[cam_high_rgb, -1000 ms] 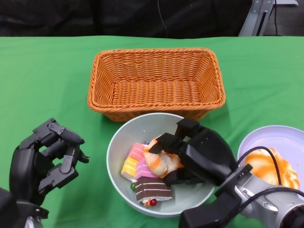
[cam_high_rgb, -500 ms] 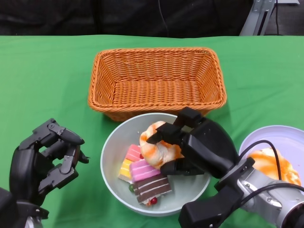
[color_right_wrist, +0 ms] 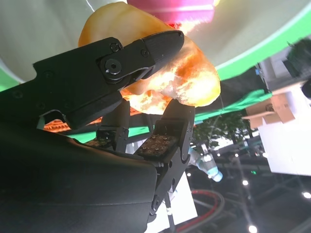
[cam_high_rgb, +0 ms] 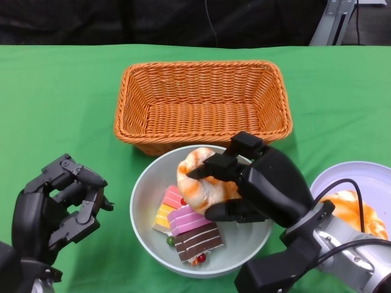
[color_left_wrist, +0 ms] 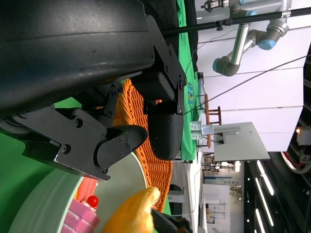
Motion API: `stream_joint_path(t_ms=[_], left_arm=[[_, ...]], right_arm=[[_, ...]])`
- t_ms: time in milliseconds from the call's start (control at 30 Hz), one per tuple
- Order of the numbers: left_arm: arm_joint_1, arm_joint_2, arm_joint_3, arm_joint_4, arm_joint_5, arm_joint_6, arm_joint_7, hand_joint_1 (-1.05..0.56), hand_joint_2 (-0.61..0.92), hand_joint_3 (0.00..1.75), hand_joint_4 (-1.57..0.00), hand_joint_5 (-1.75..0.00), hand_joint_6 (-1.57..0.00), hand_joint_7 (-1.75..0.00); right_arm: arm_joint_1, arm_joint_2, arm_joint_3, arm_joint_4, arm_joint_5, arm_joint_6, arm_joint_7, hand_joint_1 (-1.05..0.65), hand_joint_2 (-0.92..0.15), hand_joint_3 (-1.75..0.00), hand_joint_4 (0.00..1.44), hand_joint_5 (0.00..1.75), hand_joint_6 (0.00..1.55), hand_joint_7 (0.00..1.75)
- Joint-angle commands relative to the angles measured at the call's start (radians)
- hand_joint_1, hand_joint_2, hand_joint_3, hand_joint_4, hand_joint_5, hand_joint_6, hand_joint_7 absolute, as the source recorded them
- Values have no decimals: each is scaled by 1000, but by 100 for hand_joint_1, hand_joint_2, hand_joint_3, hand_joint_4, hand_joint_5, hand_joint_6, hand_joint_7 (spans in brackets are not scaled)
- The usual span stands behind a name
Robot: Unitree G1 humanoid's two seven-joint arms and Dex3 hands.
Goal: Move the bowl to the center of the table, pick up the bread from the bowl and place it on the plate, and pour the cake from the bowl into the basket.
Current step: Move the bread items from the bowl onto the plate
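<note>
Head view first: the right hand [cam_high_rgb: 244,183] has its fingers clamped on the bread [cam_high_rgb: 198,180], fingers over the top and thumb underneath, and the loaf sits above the bowl [cam_high_rgb: 146,189], just over the cake slices [cam_high_rgb: 186,223] lying on the bowl's floor. The bowl is at the near middle of the table [cam_high_rgb: 55,91], touching or all but touching the near wall of the basket [cam_high_rgb: 201,101]. For a clean finish I'd lift straight up until the bread clears the bowl's rim, then carry it toward the plate [cam_high_rgb: 366,177] at the near right edge, keeping the squeeze gentle since the loaf looks soft. Another orange loaf [cam_high_rgb: 354,213] already lies there, half hidden behind the right forearm, so aim for the bare part. The left hand [cam_high_rgb: 58,204] waits near the left edge, fingers curled and nearly closed, holding nothing. Right wrist view: the fingers [color_right_wrist: 131,58] press on the glowing bread [color_right_wrist: 194,77], but the far contact is masked by the hand itself, and the cake shows only as a pink sliver. Left wrist view: the left hand's fingertips nearly meet with nothing between them; only a strip of the basket [color_left_wrist: 146,155], the bowl's rim [color_left_wrist: 48,199] and the bread's tip [color_left_wrist: 136,206] peek past them.
</note>
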Motion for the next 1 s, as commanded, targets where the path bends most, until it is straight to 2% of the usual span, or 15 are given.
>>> stream_joint_path(t_ms=[33, 167, 433, 600, 1000], left_arm=[[-6, 20, 9, 5, -3, -10, -3, -7, 71, 81, -76, -161, -79, -128], [-10, 24, 10, 9, -11, -10, -12, -6, 73, 81, -74, -162, -77, -128], [-18, 34, 13, 25, -25, -10, -30, -7, 74, 77, -73, -163, -77, -129], [-21, 34, 18, 29, -29, 0, -32, -7, 74, 76, -75, -161, -79, -127], [-21, 37, 14, 28, -28, -3, -30, -7, 73, 79, -75, -163, -78, -129]], right_arm=[[25, -18, -27, -58, 35, -17, 29, -19, -92, -2, 77, 125, 92, 60], [56, -27, -52, -122, 65, -27, 68, -19, -92, -3, 78, 125, 91, 61], [101, -35, -100, -218, 59, -21, 79, -21, -91, -1, 80, 125, 93, 60], [112, -45, -124, -242, 60, -32, 69, -22, -92, -3, 78, 130, 86, 76], [162, -45, -193, -309, 70, -29, 56, -24, -92, -4, 79, 136, 84, 85]])
